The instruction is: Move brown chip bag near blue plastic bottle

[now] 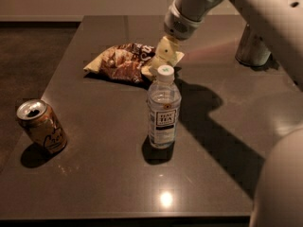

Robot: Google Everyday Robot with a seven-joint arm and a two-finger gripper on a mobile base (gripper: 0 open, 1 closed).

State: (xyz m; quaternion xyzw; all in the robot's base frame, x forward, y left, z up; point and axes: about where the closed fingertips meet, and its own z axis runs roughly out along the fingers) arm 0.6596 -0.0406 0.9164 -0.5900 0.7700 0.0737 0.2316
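Observation:
The brown chip bag point(118, 63) lies flat on the dark table point(94, 174), toward the back and left of centre. The blue plastic bottle point(163, 109), clear with a white cap and a "tea" label, stands upright in front of the bag's right end, a short gap away. My gripper point(161, 58) reaches in from the upper right and hangs over the right end of the bag, just behind the bottle's cap. It hides that end of the bag. Whether it touches the bag does not show.
An orange-brown drink can point(42, 126) stands near the table's left edge. A metal cylinder point(251, 46) stands at the back right. My arm point(265, 13) crosses the upper right and its shadow falls to the right of the bottle.

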